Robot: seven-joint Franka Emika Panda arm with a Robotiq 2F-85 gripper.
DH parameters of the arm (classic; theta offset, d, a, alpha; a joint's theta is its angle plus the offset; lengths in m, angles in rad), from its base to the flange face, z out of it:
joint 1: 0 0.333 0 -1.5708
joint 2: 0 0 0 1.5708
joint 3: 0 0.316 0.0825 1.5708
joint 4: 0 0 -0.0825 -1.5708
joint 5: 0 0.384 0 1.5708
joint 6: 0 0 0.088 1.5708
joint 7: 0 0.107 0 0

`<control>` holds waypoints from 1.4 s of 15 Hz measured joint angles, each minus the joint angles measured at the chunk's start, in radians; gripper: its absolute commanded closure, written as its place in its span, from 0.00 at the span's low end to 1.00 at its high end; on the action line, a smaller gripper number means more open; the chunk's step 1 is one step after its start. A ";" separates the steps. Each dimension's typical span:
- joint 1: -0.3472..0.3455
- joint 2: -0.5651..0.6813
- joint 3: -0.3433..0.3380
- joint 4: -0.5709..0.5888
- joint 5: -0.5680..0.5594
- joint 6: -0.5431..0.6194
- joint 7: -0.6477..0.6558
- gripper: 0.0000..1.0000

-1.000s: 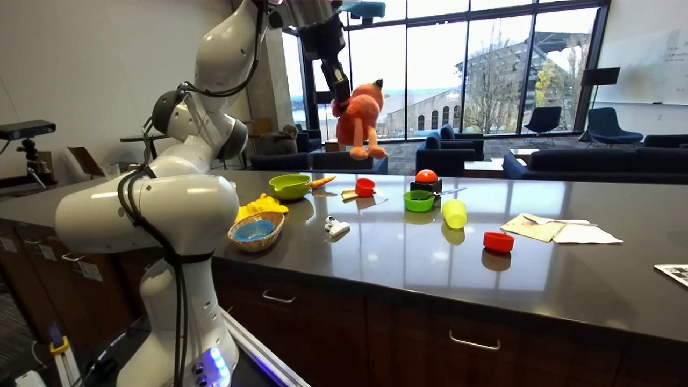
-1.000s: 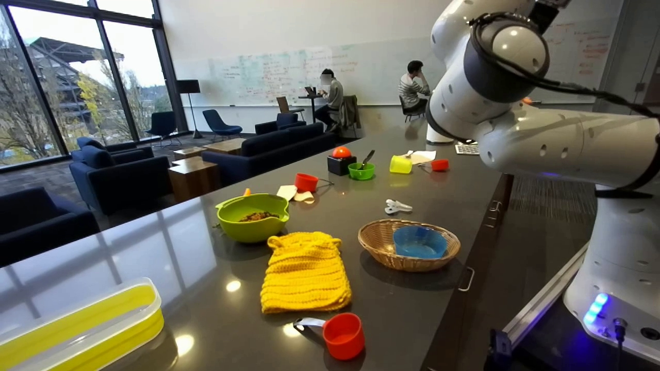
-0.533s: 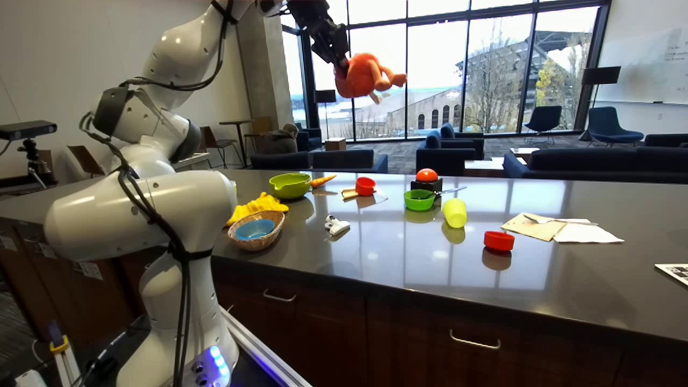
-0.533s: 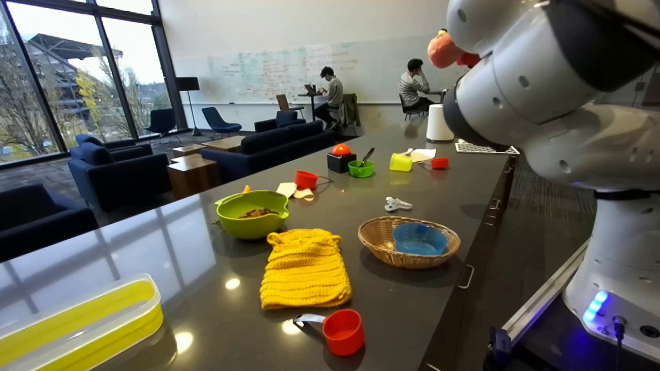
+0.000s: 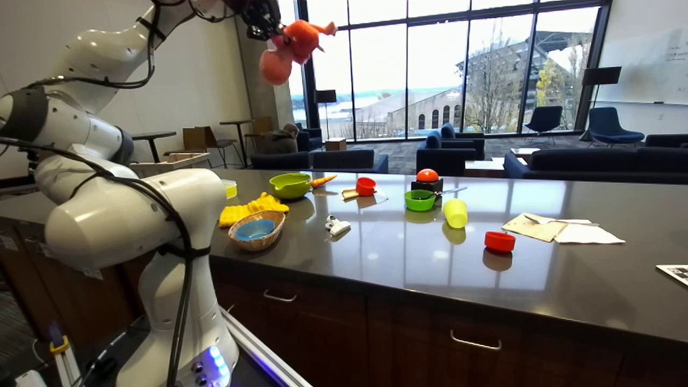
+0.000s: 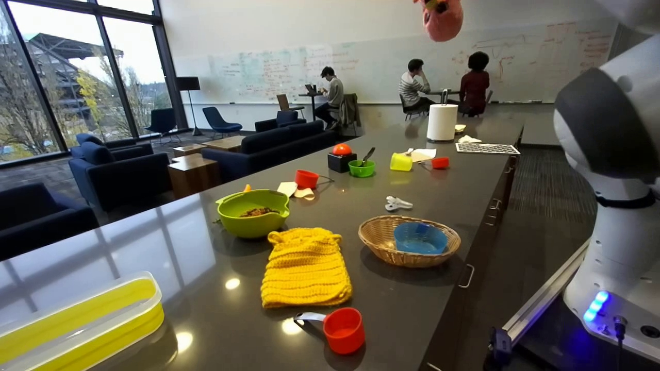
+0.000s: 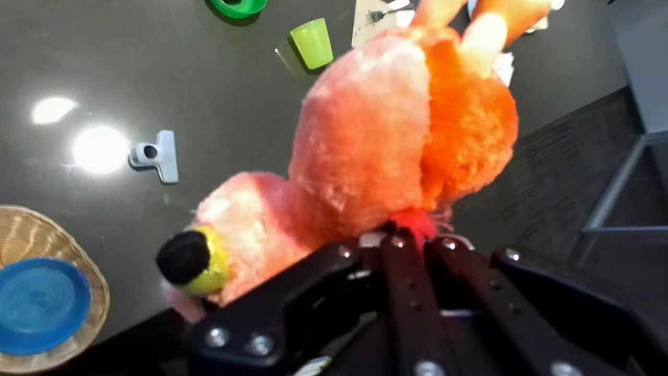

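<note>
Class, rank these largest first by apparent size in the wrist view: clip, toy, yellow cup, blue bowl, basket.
1. Toy
2. Basket, cut off at the edge
3. Blue bowl, also slightly cut off
Unranked: yellow cup and clip look about alike.

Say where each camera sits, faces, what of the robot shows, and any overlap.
Wrist view: behind the gripper, which shows shut on a plush toy; faces down at the counter.
An exterior view: robot's side of the counter, facing windows across it; arm, base and gripper show.
An exterior view: raised, looking along the counter toward the whiteboard; arm and base cut off at right, gripper out of frame.
Both exterior views share the wicker basket and plush toy.
</note>
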 measured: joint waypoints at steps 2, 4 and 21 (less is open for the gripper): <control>0.030 -0.017 -0.001 0.109 -0.102 -0.047 -0.036 0.99; 0.006 -0.044 -0.001 0.208 -0.168 -0.086 -0.124 0.99; -0.386 -0.402 0.250 0.837 -0.219 -0.381 -0.601 0.99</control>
